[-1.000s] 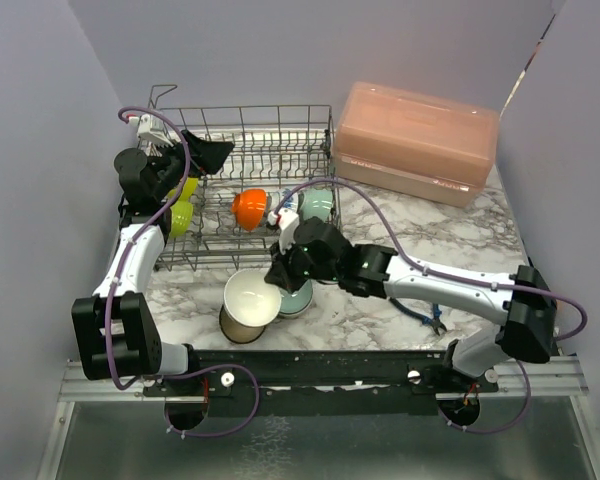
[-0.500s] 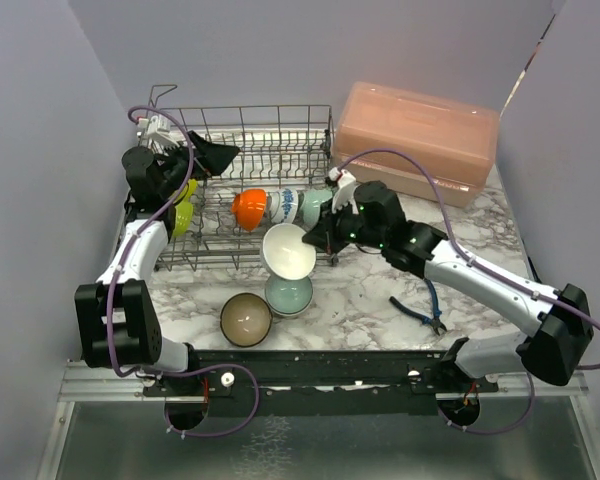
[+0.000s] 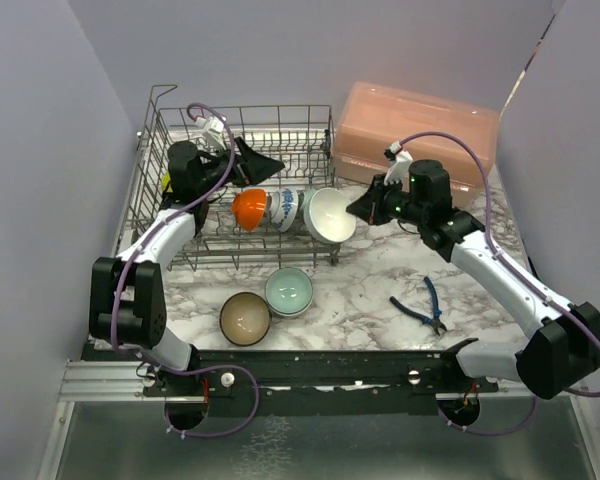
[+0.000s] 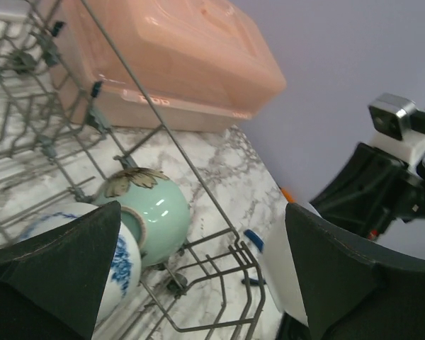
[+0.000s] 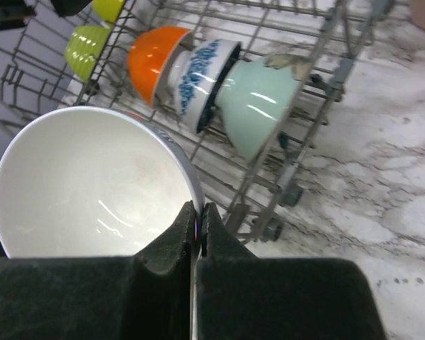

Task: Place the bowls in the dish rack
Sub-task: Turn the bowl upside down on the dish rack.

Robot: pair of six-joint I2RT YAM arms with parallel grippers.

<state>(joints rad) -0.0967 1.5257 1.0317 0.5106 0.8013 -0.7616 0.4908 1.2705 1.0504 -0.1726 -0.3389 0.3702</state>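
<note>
Fingers of your right gripper pinched shut on white bowl's rim, beside dish rack's near right corner, your left gripper spread wide above rack, holding nothing.

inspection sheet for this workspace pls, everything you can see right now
surface: marble table; teal bowl and beige bowl stand loose on it
job's things: dish rack holds orange bowl, blue-patterned bowl, pale green bowl, lime bowls; white bowl held at the rack's right end
clutter: pliers, pink lidded box
grippers: left gripper open over the rack, empty; right gripper shut on the white bowl's rim
cables: purple cables loop along both arms
surroundings: lilac walls
</note>
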